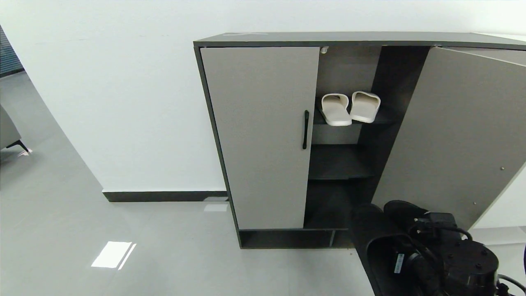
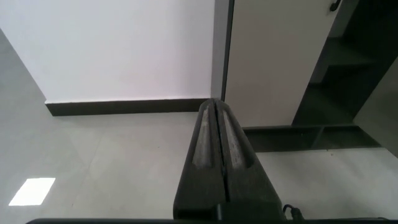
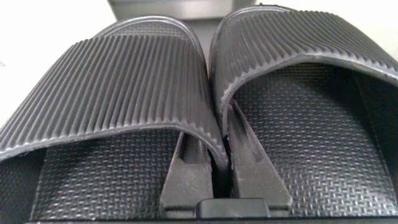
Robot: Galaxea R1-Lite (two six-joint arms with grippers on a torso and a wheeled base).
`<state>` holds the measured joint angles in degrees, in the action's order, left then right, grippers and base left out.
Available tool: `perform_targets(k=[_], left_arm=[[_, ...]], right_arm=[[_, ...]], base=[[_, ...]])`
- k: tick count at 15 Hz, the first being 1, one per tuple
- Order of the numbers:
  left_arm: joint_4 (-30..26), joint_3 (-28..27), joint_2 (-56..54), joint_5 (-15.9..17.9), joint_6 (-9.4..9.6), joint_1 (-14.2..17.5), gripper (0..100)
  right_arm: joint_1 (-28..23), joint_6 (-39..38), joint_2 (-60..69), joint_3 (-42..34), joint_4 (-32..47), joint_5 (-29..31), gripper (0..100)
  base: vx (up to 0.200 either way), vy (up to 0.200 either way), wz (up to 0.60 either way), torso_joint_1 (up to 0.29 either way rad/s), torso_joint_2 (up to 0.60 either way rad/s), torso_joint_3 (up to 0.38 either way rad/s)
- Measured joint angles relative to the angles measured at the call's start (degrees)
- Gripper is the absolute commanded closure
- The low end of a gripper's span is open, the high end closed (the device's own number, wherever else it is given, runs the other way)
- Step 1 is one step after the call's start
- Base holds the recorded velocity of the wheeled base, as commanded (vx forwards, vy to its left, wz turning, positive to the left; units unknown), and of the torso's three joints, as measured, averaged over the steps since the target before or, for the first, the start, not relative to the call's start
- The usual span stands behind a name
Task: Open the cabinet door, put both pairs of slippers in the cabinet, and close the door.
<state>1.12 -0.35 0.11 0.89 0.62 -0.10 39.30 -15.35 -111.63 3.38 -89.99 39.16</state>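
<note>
Right wrist view: right claw (image 3: 221, 152) clamps 2 black slippers (image 3: 124, 81) by inner edges; left claw (image 2: 215, 112) closed.

Head view downward on cabinet (image 1: 259, 135); left wrist low, nearer its base.

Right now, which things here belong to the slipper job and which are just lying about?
In the job: cabinet; its open door; white slippers on a shelf; black slippers, gripped by the right tool.
Just about: left tool, shut and empty; closed door; chair, far left; skirting board.
</note>
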Motion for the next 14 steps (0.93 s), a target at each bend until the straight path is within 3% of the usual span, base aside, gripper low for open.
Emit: perform_targets(k=[2,5,14], left_arm=[[0.0,0.0,0.0,0.0,-0.02,0.0,100],[0.0,0.0,0.0,0.0,-0.02,-0.1,100],[0.0,0.0,0.0,-0.1,0.11,0.0,100]], right_arm=[[-0.5,-0.1,-0.9,0.3,0.0,0.1,100],[-2.3,-0.1,-1.6,0.4,0.0,0.0,100],[-8.7,2.5,-4.7,5.5,0.0,-1.2,100]], base=[[0.0,0.2,0.0,0.007,0.0,0.005],[0.0,0.0,0.0,0.0,0.0,0.0],[0.2,0.0,0.0,0.002,0.0,0.004]])
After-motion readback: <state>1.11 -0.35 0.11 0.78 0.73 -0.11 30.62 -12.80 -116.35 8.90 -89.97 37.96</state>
